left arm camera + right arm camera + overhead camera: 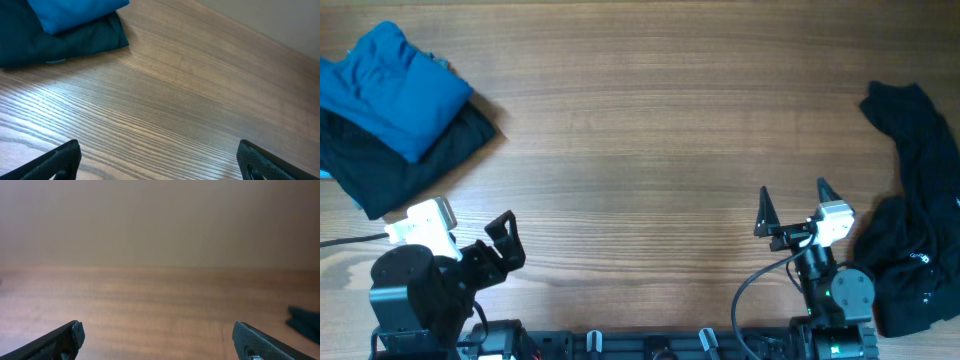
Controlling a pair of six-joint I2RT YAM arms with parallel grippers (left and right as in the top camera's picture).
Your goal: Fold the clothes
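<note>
A folded blue garment [392, 88] lies on top of a folded dark garment [420, 165] at the far left of the table. Both show in the left wrist view, the blue [75, 12] above the dark [60, 42]. A crumpled black garment [915, 210] lies unfolded at the right edge; a corner of it shows in the right wrist view [305, 322]. My left gripper [505, 240] is open and empty near the front edge, right of the folded pile. My right gripper [793, 205] is open and empty, left of the black garment.
The wooden table [650, 130] spans the view. The arm bases and cables sit along the front edge [650, 345]. A pale wall rises behind the table in the right wrist view [160, 220].
</note>
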